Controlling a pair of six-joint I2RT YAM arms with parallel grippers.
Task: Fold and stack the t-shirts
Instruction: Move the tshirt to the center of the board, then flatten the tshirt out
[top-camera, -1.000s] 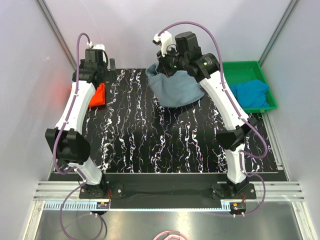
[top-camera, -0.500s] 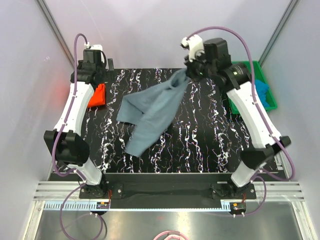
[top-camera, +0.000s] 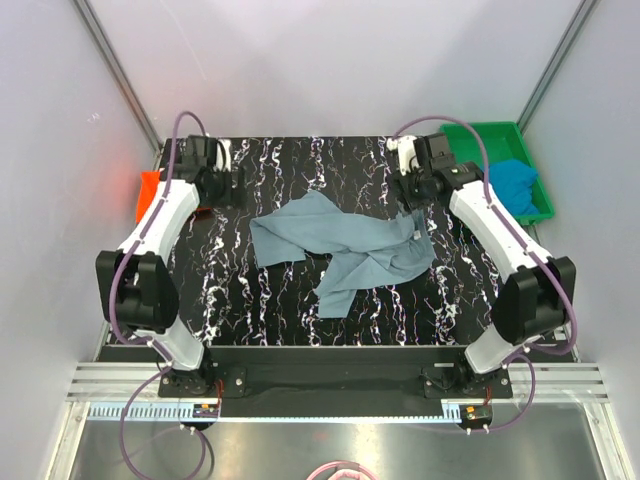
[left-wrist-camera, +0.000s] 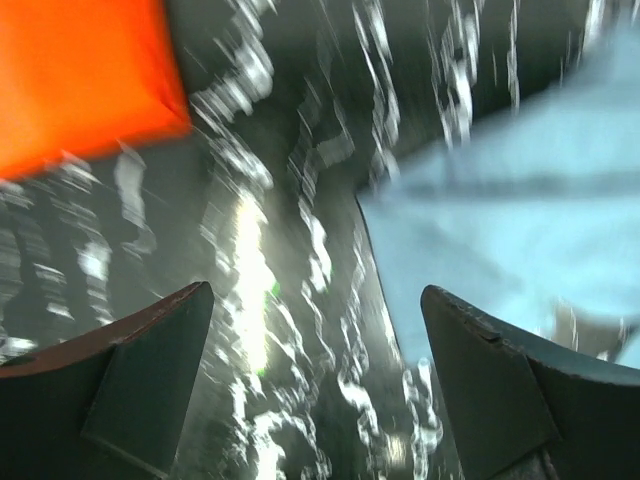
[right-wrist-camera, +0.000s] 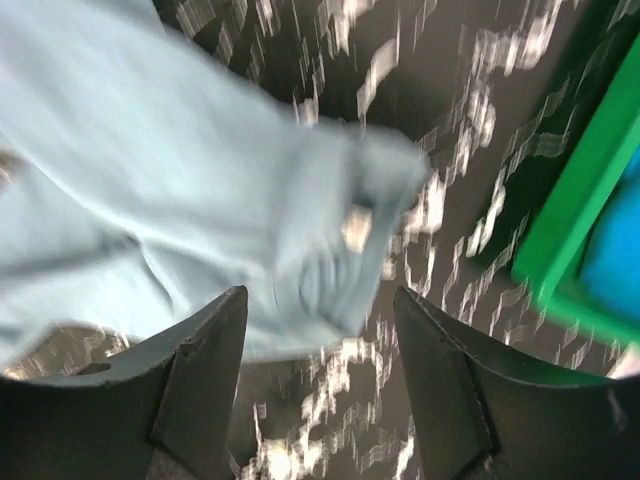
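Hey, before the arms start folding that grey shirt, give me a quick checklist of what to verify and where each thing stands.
1. Grey shirt lying on the table, in neither hand: ok.
2. Grey shirt spread flat: not ok, it is rumpled and doubled over itself.
3. Right hand open and empty, over the shirt's right edge: ok.
4. Left hand open and empty: ok.
5. Orange shirt apart from the grey one, at the far left: ok.
6. Blue shirt in the tray: ok.
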